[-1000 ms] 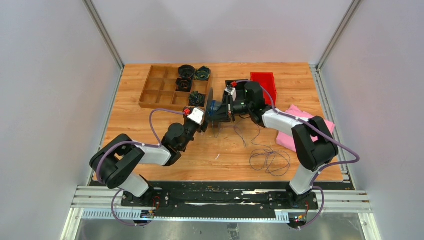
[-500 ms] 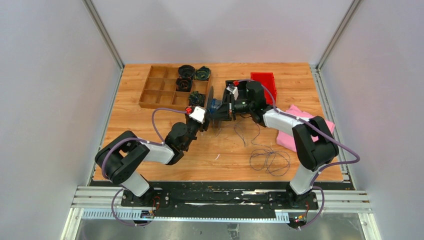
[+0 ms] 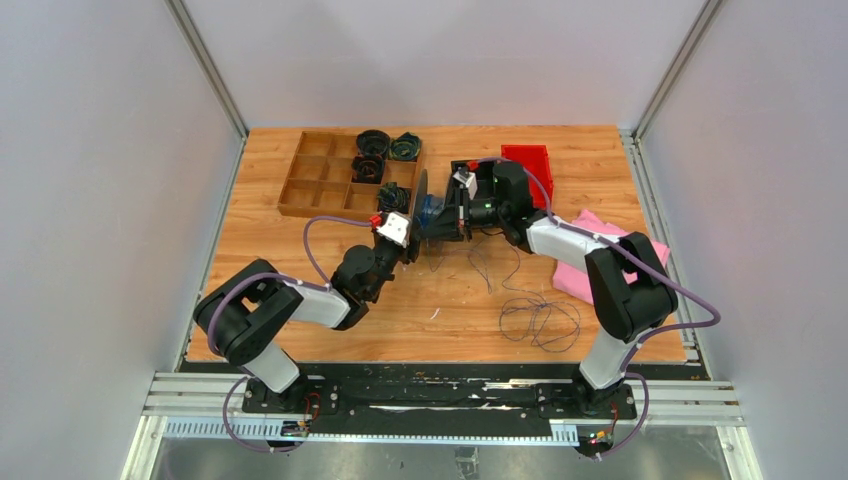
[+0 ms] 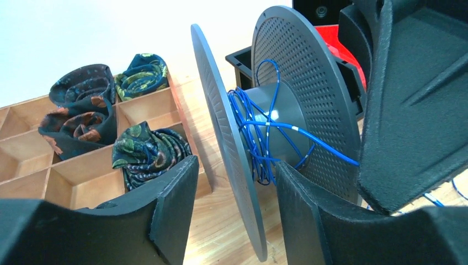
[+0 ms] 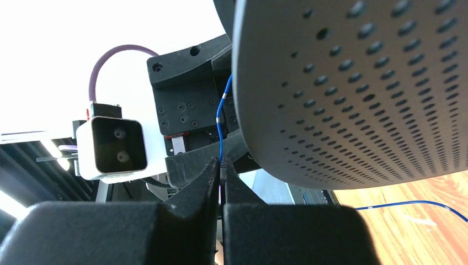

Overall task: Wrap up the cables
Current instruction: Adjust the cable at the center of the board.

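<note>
The grey spool (image 4: 309,83) stands on edge at the centre of the top view, its two perforated flanges upright. The blue cable (image 4: 259,127) is wound in a few loose turns around the core. In the left wrist view one strand runs from the core toward the right of the frame. In the top view the rest of it lies in loose loops on the bench (image 3: 260,240), lower right of centre.

The left hand (image 4: 234,168) is released. Its fingers stand apart on either side of the nearer flange, with a gap showing on each side.

The right hand (image 5: 221,165) is clenched on the cable. The fingers meet, and the thin blue strand runs up from the pinch to the spool's rim at the upper right of that view.

A wooden tray (image 3: 310,185) with compartments sits at the upper left of the bench, and dark rolled cloths (image 4: 146,152) fill several cells near the spool. A red bin (image 3: 527,160) is at the upper right, and a pink cloth (image 3: 570,280) lies at the right edge, partly under the right arm.
</note>
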### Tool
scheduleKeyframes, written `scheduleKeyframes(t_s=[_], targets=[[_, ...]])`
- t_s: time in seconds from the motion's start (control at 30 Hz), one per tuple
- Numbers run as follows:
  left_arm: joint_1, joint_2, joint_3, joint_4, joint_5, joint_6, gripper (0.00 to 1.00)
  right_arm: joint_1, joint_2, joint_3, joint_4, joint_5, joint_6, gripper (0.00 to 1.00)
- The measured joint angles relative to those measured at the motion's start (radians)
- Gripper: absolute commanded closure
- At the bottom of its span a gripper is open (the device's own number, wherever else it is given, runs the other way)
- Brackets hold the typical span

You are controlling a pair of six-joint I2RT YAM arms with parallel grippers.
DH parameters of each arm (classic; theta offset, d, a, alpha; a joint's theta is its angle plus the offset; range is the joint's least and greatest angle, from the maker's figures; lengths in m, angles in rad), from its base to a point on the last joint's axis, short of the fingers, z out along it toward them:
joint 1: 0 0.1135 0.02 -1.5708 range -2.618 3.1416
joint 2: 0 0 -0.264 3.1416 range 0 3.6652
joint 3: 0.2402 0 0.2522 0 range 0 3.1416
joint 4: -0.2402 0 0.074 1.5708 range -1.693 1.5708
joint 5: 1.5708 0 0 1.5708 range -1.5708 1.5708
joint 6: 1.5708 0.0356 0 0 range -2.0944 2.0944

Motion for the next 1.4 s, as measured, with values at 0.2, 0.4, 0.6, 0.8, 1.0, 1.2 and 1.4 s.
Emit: scheduleKeyframes(t_s=[0.2,0.4,0.6,0.8,1.0,1.2,1.4], targets=[[0.0,0.006,0.02,0.055,-0.005,-0.027,0.5,-0.002,0.001,0.002,-0.041,-0.006,-0.03,0.99],[0.001,0.013,0.054,0.105,-0.008,-0.046,0.63,-0.001,0.003,0.002,-0.068,-0.012,-0.048,0.99],[0.001,0.042,0.058,0.116,-0.004,-0.047,0.68,-0.003,0.018,0.002,-0.074,-0.019,-0.052,0.99],[0.002,0.044,0.054,0.119,0.013,-0.049,0.83,-0.019,0.027,0.015,-0.093,-0.028,-0.062,0.99],[0.01,0.042,0.046,0.121,0.003,-0.047,0.96,-0.042,0.029,0.093,-0.254,-0.025,-0.201,0.99],[0.011,0.024,0.032,0.111,0.001,-0.04,1.0,-0.048,0.028,0.144,-0.428,-0.018,-0.345,0.99],[0.009,-0.071,-0.018,0.055,0.053,-0.018,1.0,-0.048,0.029,0.29,-0.615,-0.037,-0.49,0.99]])
